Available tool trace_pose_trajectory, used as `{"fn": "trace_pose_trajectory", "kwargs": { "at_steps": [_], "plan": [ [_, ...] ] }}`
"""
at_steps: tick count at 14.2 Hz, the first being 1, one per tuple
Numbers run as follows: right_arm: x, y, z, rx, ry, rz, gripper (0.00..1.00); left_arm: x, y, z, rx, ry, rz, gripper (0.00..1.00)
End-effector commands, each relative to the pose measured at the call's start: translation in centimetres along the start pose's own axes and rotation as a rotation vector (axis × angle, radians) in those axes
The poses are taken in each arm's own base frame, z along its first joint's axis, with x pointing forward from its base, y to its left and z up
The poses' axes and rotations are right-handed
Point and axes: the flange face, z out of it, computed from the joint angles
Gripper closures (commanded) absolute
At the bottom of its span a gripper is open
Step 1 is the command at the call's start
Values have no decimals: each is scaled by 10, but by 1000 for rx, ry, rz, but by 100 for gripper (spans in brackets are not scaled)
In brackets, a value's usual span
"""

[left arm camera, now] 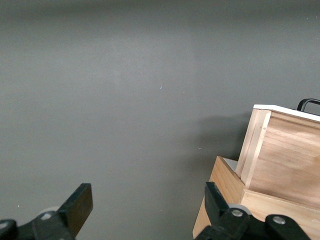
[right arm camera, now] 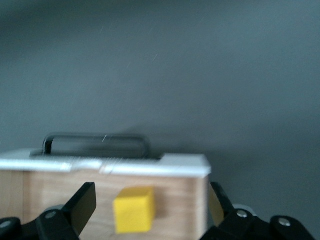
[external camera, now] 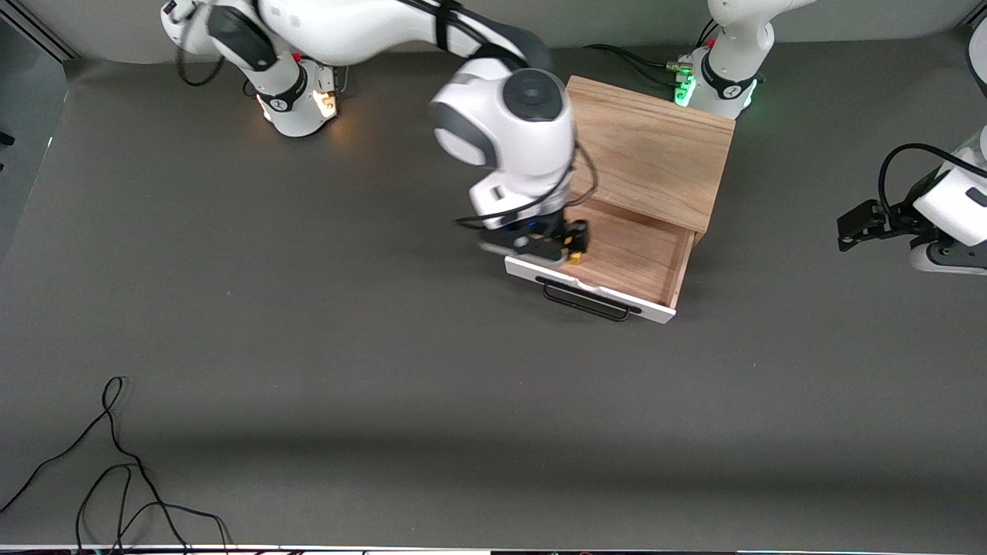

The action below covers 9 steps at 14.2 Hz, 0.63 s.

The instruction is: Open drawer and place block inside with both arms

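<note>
The drawer (external camera: 644, 258) of the oak box (external camera: 655, 146) stands pulled open, with its white front (external camera: 609, 297) and black handle (external camera: 586, 302) toward the front camera. The yellow block (external camera: 574, 259) lies inside it, just inside the front wall at the right arm's end. My right gripper (external camera: 565, 245) hangs over the block. In the right wrist view the right gripper (right arm camera: 152, 197) is open, and the block (right arm camera: 133, 210) sits between the fingers touching neither. My left gripper (external camera: 848, 230) waits open and empty beside the box at the left arm's end, as the left wrist view (left arm camera: 147, 197) shows.
The drawer's side (left arm camera: 285, 155) and the box's corner (left arm camera: 225, 182) show in the left wrist view. A loose black cable (external camera: 116, 462) lies on the grey table near the front camera at the right arm's end.
</note>
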Motion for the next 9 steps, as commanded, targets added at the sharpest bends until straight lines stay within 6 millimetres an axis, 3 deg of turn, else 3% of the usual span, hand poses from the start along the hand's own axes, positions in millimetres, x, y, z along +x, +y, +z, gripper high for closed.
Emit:
{"fn": "trace_pose_trajectory", "kwargs": {
  "at_steps": [1, 4, 6, 9],
  "plan": [
    [72, 65, -34, -24, -54, -31, 0, -1, -1, -6, -10, 17, 14, 0],
    [148, 158, -70, 2, -85, -82, 0, -1, 1, -6, -10, 13, 18, 0],
    [189, 228, -84, 18, -101, -104, 0, -2, 0, -7, -9, 9, 19, 0],
    [217, 309, -105, 23, -55, -77, 0, -4, -6, -6, -9, -1, 69, 0]
  ]
}}
